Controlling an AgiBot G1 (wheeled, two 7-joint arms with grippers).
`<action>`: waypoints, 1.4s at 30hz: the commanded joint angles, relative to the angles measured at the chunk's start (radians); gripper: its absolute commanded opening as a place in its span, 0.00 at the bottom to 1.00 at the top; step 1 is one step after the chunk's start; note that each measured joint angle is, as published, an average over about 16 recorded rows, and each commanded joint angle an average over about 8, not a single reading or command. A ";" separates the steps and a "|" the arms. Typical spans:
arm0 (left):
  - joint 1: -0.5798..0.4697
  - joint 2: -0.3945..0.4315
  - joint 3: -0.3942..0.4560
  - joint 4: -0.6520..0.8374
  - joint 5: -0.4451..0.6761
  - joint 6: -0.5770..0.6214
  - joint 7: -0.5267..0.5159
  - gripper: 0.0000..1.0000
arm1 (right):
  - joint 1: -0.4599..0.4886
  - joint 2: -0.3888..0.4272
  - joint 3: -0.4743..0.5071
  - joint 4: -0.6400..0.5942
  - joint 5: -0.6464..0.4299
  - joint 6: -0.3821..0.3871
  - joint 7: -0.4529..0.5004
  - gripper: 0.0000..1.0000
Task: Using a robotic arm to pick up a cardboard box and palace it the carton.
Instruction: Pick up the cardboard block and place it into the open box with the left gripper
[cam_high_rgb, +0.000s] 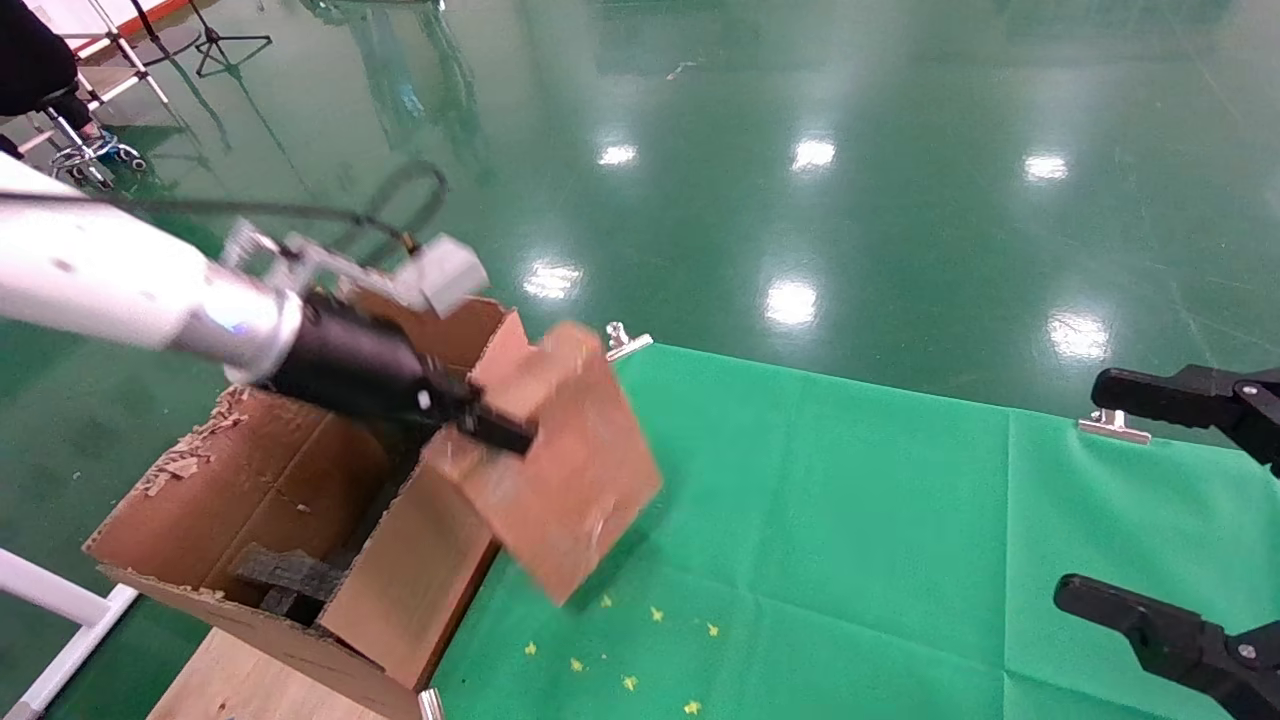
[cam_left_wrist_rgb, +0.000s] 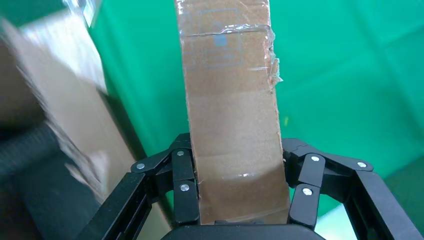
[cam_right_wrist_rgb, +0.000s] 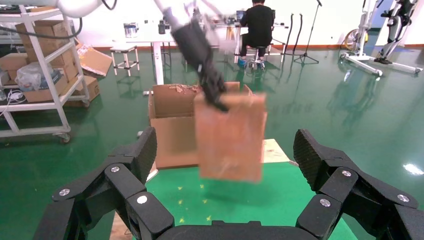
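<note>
Aloft, the left claw (cam_left_wrist_rgb: 240, 200) grips the cardboard box (cam_high_rgb: 560, 460) — beside the carton (cam_high_rgb: 250, 500).

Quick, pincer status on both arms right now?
Left pincer: closed on the cardboard box, held in the air beside the carton.
Right pincer: open, holding nothing, parked at the right over the green cloth.

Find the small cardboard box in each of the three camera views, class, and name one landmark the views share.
Head view: cardboard box left of centre, tilted, held off the green cloth by the left hand, beside the carton.
Left wrist view: centre, clamped between the fingers.
Right wrist view: centre, hanging before the carton, beyond the open right hand.
Shared landmark: the green cloth.
</note>
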 joint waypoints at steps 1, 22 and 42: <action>-0.015 -0.021 -0.024 -0.007 -0.029 -0.010 0.013 0.00 | 0.000 0.000 0.000 0.000 0.000 0.000 0.000 1.00; -0.356 -0.162 -0.052 0.407 0.212 -0.013 0.357 0.00 | 0.000 0.000 0.000 0.000 0.000 0.000 0.000 1.00; -0.289 -0.092 0.011 0.912 0.315 -0.232 0.672 0.00 | 0.000 0.000 0.000 0.000 0.000 0.000 0.000 1.00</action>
